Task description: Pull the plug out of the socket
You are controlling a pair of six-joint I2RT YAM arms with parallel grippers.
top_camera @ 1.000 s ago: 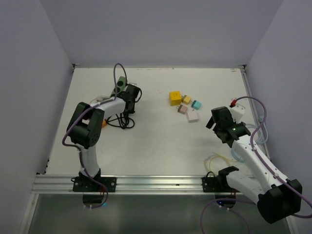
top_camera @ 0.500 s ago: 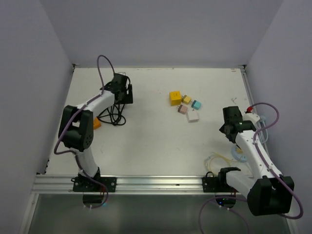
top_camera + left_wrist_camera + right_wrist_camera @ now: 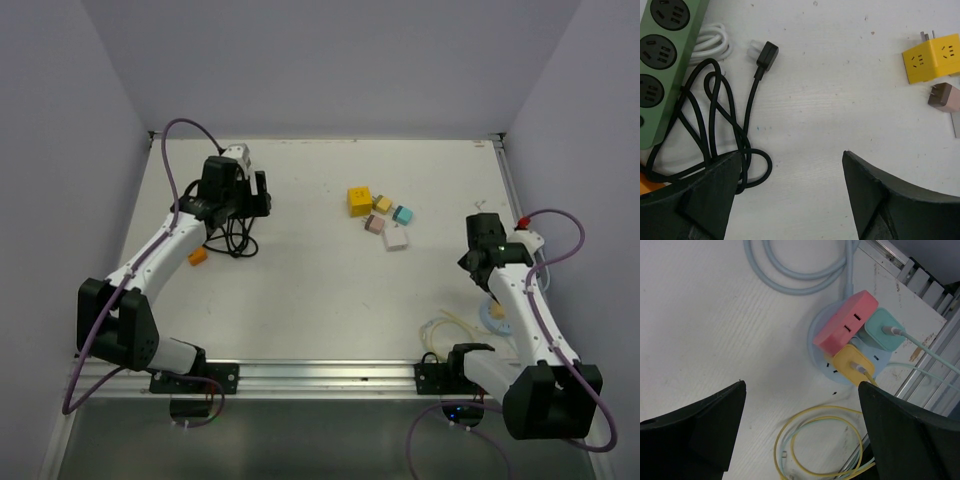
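Plug, black-corded, loose near green socket strip

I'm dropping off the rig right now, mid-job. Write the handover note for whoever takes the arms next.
Left hand: open, empty, above the table beside the green power strip.
Right hand: open, empty, above the round blue socket.
Done: the black plug lies loose on the table next to the strip, black cable coiled below it.
To do: pink adapter, teal adapter and yellow adapter sit on the blue socket; probably pull those next, if they count.
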